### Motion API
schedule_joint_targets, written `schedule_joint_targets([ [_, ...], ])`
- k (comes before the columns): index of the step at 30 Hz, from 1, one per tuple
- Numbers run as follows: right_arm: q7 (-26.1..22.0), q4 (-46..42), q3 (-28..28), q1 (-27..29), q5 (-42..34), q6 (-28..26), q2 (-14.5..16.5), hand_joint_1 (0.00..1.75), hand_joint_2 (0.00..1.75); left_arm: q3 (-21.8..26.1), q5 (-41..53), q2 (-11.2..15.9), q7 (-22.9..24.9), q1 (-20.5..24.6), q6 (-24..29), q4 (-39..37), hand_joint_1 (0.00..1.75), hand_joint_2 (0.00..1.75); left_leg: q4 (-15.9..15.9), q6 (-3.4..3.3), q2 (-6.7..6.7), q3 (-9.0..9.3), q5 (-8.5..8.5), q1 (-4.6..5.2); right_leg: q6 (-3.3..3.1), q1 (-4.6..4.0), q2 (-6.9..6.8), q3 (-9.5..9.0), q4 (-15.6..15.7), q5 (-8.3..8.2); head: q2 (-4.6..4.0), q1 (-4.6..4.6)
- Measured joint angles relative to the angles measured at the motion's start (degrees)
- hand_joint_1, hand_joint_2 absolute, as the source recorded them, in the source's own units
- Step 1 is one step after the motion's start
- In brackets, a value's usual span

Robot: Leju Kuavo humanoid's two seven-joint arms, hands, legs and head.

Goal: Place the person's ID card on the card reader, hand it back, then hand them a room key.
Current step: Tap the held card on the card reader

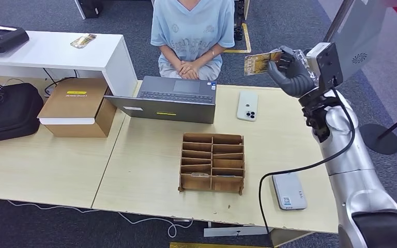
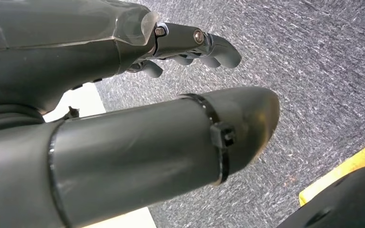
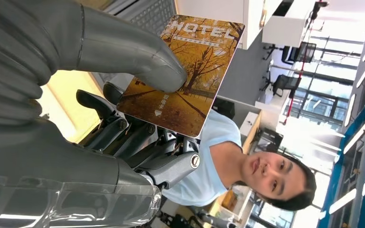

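Item: room key (image 1: 261, 62). A card printed HOTEL over autumn trees. You hold it in the right hand (image 1: 291, 73), thumb (image 3: 138, 61) pressed on its printed face and fingers (image 3: 123, 135) behind it, raised off the table at about 1 o'clock from the organiser.

Item: person (image 1: 192, 33). Seated beyond the table's far edge at 12 o'clock, hands (image 1: 188, 69) folded in the lap, not reaching for the card.

Item: left hand (image 2: 190, 45). Seen from its wrist camera above grey carpet, fingers loosely curled, nothing in them.

Item: card reader (image 1: 289, 190). A grey unit at the near right of the table (image 1: 144, 155), at about 4 o'clock from the organiser, nothing lying on it.

Item: wooden organiser (image 1: 212, 162). Slotted, mid-table; I can't tell what its slots hold.

Also present: laptop (image 1: 178, 98) at 11 o'clock, white phone (image 1: 247, 105) beside it, cardboard box (image 1: 76, 106) and black bag (image 1: 5, 111) at 9 o'clock.

Step in hand, as I judge it: handing over the key. To do it well, carry the card toward 11 o'clock, toward the person, well above the phone and laptop lid. Present the free printed end first, leaving them an edge to take. Keep your thumb down until they grip it, then release; the pinch covers little of the card, so a jolt could twist it loose.
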State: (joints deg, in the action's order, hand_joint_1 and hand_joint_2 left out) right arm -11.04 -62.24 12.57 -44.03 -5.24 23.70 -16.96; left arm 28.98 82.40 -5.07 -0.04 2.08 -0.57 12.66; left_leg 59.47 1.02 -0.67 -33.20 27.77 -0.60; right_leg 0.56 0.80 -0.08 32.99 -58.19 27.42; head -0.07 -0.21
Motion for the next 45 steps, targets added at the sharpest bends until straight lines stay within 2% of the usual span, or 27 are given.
schedule_joint_targets([
  [11, 1.8, 4.1, 1.91, -1.24, -6.21, 4.65, -4.72, 1.75, 1.75, 1.16, -0.63, 0.0, 0.02, -0.02, 0.0, 0.0, 0.0, 0.0, 0.0, -0.01, -0.02, -0.01, -0.01, 0.0, 0.0, 0.0, -0.04, 0.0, -0.01, 0.0, 0.0, -0.01],
  [18, 2.02, 5.93, 2.84, -0.41, -9.4, 6.39, -10.04, 1.75, 1.75, 1.55, -0.31, 0.0, 0.02, -0.2, 0.02, 0.0, 0.0, 0.0, 0.02, -0.05, -0.06, -0.06, -0.01, 0.01, 0.02, 0.01, -0.1, 0.0, 0.05, -0.01, 0.0, 0.01],
  [23, 0.58, 5.78, 2.65, 2.82, -9.74, 6.05, -13.23, 1.75, 1.75, 1.66, -0.11, 0.0, 0.02, -0.27, 0.02, 0.0, 0.0, 0.0, 0.02, -0.07, -0.05, -0.06, 0.01, 0.01, 0.02, 0.01, -0.09, 0.0, 0.06, -0.01, 0.0, 0.0],
  [31, 0.41, 3.97, -0.29, 8.86, -9.75, 7.06, -16.24, 1.75, 1.75, 1.97, 0.28, 0.0, 0.02, -0.3, 0.01, 0.0, 0.0, 0.0, 0.01, -0.08, -0.04, -0.05, 0.01, 0.01, 0.02, 0.0, -0.09, 0.0, 0.06, -0.01, -0.01, -0.01],
  [38, 0.23, 1.02, -3.73, 14.6, -9.66, 7.86, -17.85, 1.75, 1.75, 2.79, 0.52, 0.0, 0.03, -0.37, 0.15, 0.0, 0.0, 0.0, 0.01, -0.08, -0.08, -0.08, 0.01, 0.01, 0.03, 0.0, -0.13, 0.0, 0.06, 0.0, 0.0, 0.0],
  [45, -0.38, -1.91, -7.06, 20.58, -7.95, 7.15, -18.07, 1.75, 1.75, 2.84, 0.84, 0.0, 0.07, -0.38, 0.2, 0.0, 0.0, 0.0, 0.01, -0.1, -0.07, -0.08, 0.02, 0.01, 0.03, 0.0, -0.13, 0.01, 0.06, 0.0, 0.0, -0.01],
])
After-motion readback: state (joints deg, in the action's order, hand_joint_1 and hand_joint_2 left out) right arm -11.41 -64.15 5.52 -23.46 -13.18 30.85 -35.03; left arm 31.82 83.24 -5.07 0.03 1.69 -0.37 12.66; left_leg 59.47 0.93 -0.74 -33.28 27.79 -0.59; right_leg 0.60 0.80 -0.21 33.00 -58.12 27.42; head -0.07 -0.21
